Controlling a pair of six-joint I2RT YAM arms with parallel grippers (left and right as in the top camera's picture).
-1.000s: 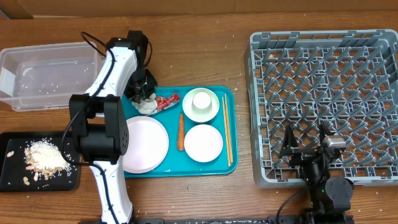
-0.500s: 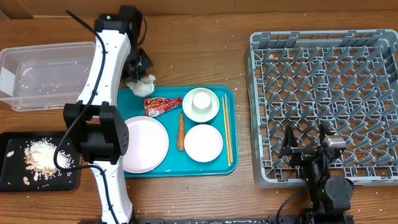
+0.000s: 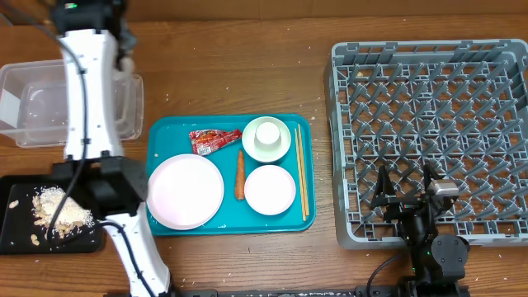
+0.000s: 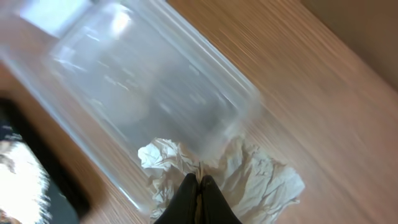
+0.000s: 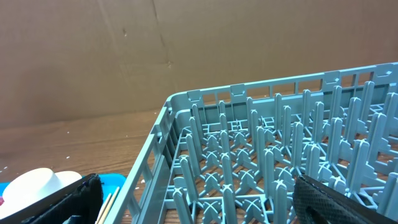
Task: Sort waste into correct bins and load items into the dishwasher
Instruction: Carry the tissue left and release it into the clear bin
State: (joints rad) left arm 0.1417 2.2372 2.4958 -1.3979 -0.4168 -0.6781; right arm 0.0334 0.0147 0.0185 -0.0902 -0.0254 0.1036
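Note:
My left gripper (image 4: pixel 199 182) is shut on the crumpled white napkin (image 4: pixel 255 177), holding it in the air by the right end of the clear tub (image 4: pixel 137 87). Overhead, that tub (image 3: pixel 41 107) stands at the far left and my left arm reaches up over its right end. On the teal tray (image 3: pixel 165 132) lie the red wrapper (image 3: pixel 213 140), the carrot (image 3: pixel 240 175), a plate (image 3: pixel 185 190), a bowl (image 3: pixel 270 189) and a cup inside a second bowl (image 3: pixel 266 136). My right gripper (image 3: pixel 406 195) stands open at the front edge of the grey dish rack (image 3: pixel 437 107).
A black tray (image 3: pixel 16 235) at the front left carries beige food scraps (image 3: pixel 58 210). A pair of chopsticks (image 3: pixel 302 181) lies along the teal tray's right side. The rack's upright pegs (image 5: pixel 267 162) fill the right wrist view, with my right gripper (image 5: pixel 199 208) spread wide before them.
My left gripper has closed on the napkin, lifted it off the teal tray and carried it back and left to the clear tub. The right arm has not moved.

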